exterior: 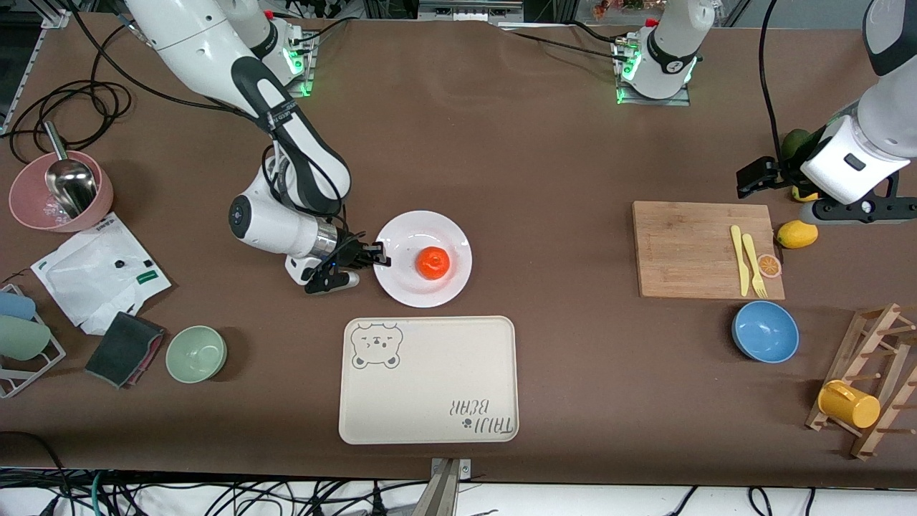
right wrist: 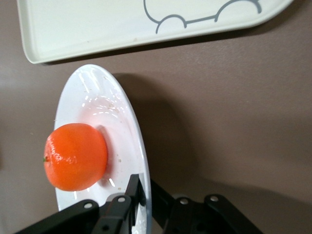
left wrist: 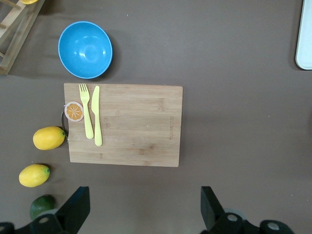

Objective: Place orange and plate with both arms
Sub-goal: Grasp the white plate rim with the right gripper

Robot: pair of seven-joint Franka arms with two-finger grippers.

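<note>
One orange on one white plate. One beige tray. One cutting board; on it one yellow fork, one yellow knife, one orange slice. Two lemons, one lime. Three bowls: blue, green, pink. One metal scoop. One yellow cup on one wooden rack. Two grippers: right, left.

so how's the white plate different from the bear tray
The plate is round, glossy white; the tray is rectangular, beige, printed with a bear. The plate carries the orange; the tray carries nothing. The right gripper grips the plate's rim; nothing touches the tray, which lies nearer the front camera. The left gripper waits, open, above the lemons' end of the table. Both are shallow-rimmed.
</note>
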